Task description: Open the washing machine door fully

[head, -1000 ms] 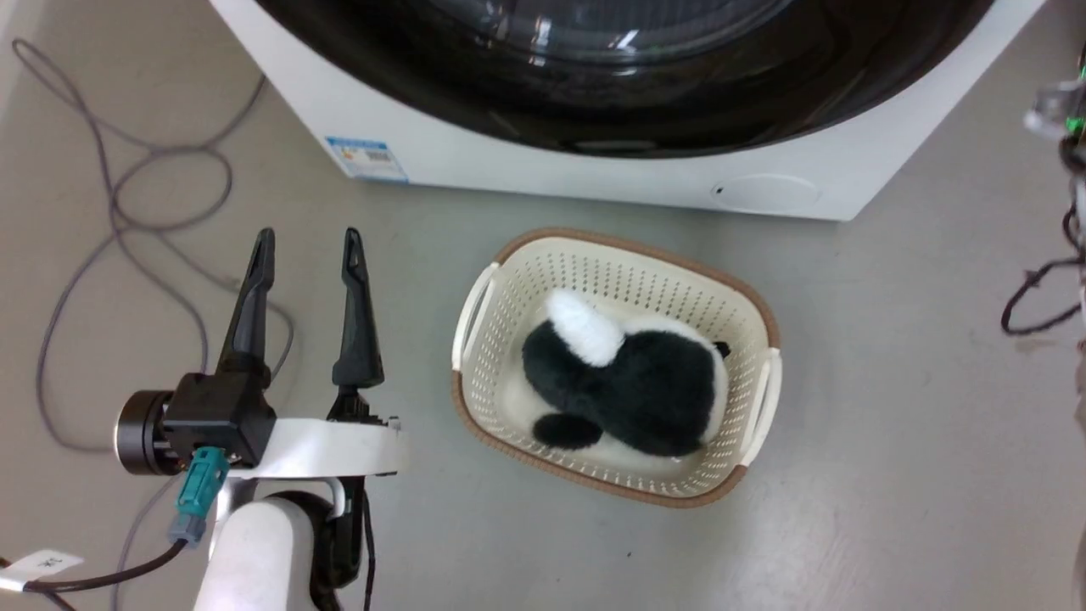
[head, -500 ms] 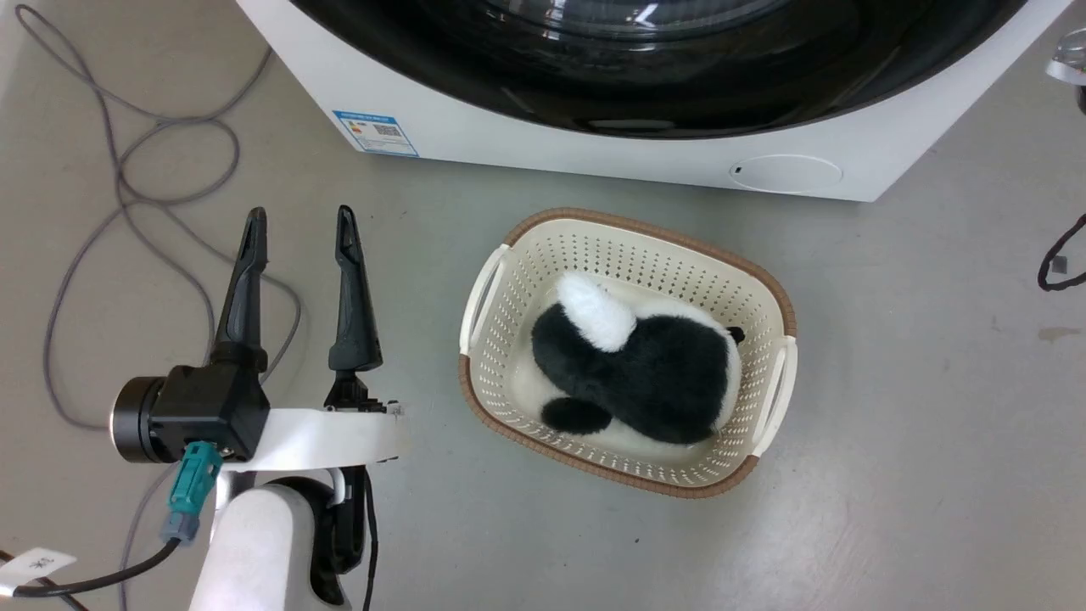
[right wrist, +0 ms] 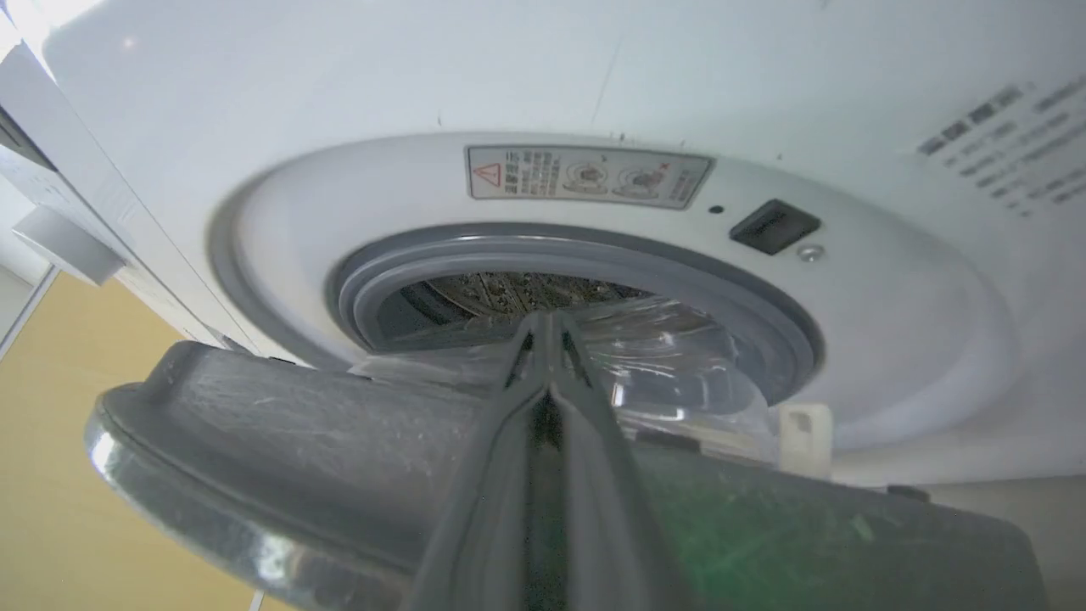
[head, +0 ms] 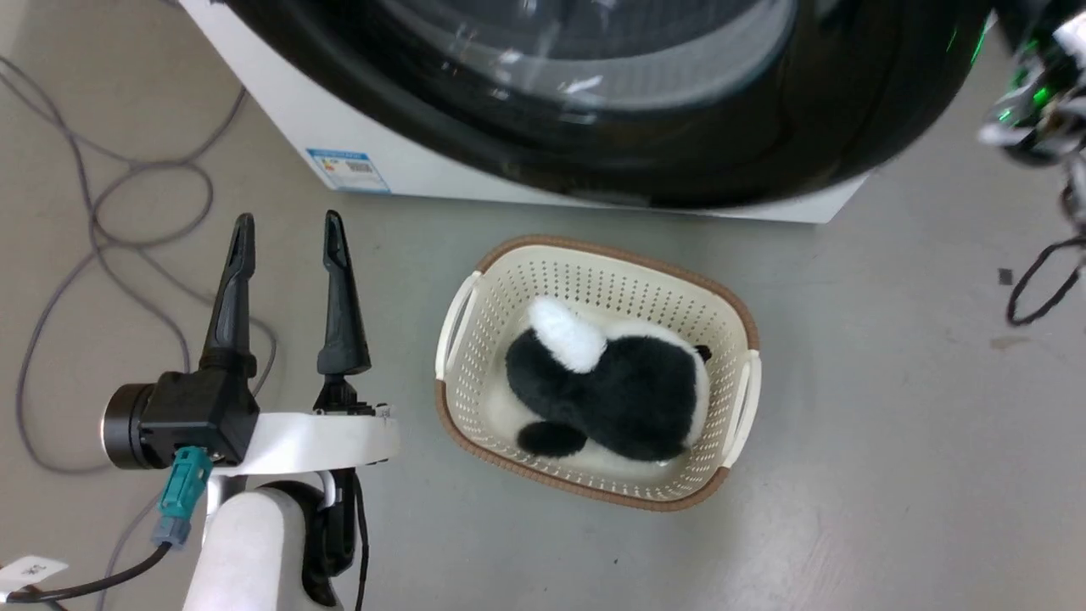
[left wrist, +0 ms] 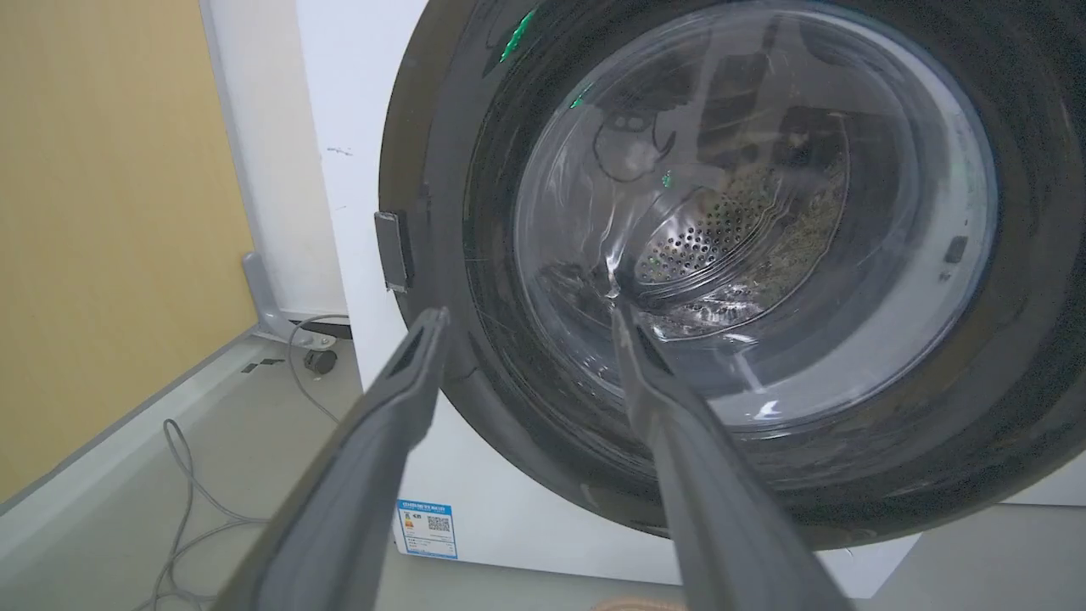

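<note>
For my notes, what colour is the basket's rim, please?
Brown, on the cream perforated plastic basket; head view.

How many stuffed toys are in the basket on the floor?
1: a black-and-white plush toy lies in the cream basket, in front of the washing machine. A smaller one could be hidden beneath it.
</note>
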Robot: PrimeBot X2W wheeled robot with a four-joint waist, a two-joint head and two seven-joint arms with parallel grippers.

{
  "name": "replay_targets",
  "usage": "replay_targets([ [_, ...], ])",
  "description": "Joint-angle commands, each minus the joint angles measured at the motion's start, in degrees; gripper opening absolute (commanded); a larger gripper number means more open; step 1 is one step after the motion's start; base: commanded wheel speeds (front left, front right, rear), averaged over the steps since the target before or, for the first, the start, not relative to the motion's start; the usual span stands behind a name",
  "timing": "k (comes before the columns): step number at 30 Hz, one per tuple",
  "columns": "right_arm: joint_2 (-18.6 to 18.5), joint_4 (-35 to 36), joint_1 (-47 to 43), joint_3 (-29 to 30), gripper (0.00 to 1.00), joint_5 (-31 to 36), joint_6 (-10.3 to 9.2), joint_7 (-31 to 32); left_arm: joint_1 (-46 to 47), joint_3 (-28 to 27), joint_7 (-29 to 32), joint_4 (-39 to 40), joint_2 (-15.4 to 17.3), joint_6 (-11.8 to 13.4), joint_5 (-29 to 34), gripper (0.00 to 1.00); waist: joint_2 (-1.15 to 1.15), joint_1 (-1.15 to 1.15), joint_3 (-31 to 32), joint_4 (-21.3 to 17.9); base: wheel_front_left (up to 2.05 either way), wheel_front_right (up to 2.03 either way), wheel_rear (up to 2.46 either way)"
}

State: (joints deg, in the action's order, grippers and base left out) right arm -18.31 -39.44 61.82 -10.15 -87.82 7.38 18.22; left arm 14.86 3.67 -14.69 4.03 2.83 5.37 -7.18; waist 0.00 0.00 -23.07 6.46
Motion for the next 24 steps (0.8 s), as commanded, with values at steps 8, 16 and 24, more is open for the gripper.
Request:
replay_targets([
  [8,2.2,5.7,-8.5,-4.1,0.0,-1.2,0.11,6.0,-2.4,-0.9,-0.3,-1.0,0.0,-0.6,0.8,1.0,0.0,0.0,4.2,-1.7,0.0,0.0,0.0],
  [16,2.3,13.5,-18.4,-6.8,0.0,-3.0,0.11,11.1,-6.0,-1.7,-0.3,-2.2,0.0,-1.3,1.7,1.0,0.0,0.0,9.4,-2.8,0.0,0.0,0.0],
  [24,3.0,20.1,-27.5,-8.8,0.0,-3.8,0.11,13.3,-9.3,-1.7,-0.3,-3.2,0.0,-1.7,2.3,1.0,0.0,0.0,13.3,-3.1,0.0,0.0,0.0],
])
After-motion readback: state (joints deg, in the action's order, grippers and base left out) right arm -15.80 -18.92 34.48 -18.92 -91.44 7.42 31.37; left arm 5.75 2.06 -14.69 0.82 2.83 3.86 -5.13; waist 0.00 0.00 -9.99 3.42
